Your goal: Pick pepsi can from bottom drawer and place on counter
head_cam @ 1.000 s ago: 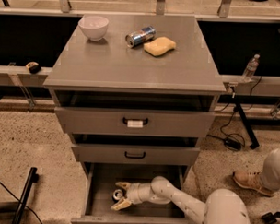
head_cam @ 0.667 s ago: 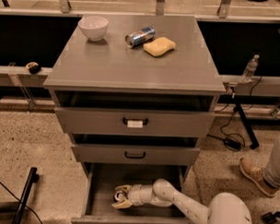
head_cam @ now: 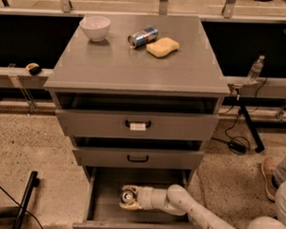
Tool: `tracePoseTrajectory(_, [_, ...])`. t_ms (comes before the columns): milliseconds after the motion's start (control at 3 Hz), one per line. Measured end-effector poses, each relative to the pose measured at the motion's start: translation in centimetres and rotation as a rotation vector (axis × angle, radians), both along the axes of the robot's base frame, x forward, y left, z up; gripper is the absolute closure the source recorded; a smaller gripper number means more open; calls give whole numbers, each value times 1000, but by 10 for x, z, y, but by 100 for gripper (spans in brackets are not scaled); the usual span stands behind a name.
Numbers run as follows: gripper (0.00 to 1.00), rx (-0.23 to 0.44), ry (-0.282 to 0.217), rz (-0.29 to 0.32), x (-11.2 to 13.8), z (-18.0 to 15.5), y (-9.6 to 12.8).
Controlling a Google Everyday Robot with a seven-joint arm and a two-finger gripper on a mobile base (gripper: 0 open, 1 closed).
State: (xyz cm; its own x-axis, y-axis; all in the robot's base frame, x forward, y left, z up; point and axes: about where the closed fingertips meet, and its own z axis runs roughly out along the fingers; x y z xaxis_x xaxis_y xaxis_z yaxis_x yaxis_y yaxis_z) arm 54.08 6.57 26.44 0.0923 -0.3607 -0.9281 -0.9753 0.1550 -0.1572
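Low inside the bottom drawer (head_cam: 104, 207), the end effector (head_cam: 129, 197) sits left of centre, its white arm (head_cam: 191, 210) reaching in from the lower right over the drawer's front wall. The drawer is pulled well out. Bare grey floor shows to the left of the end effector and in front of it, while the middle drawer (head_cam: 179, 159) overhangs the rear part.

Its two tan fingers (head_cam: 129, 187) are closed onto the pepsi can (head_cam: 126, 196), one on the far side and one on the near side, both touching it. The can's silver top faces the camera, and the can is well clear of the drawer's left wall.

There are three drawers. The top drawer (head_cam: 180, 126) and the middle one each carry a black handle, and both stand slightly out from the cabinet.

The table (head_cam: 135, 71) above holds three things, all along its far edge: one white bowl (head_cam: 94, 27) at the left, one silver-and-blue can (head_cam: 143, 36) lying on its side, and one yellow sponge (head_cam: 163, 46) just beside that can. The near two-fifths of the table is bare, out to its front edge. That makes two cans in all. One water bottle (head_cam: 255, 68) stands on the ledge to the right.
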Motion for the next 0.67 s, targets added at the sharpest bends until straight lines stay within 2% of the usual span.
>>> tracePoseTrajectory(333, [100,-50,-107,-66,-11,62,-54])
tracePoseTrajectory(667, [100,-88,-146,-89,-22,90,-87])
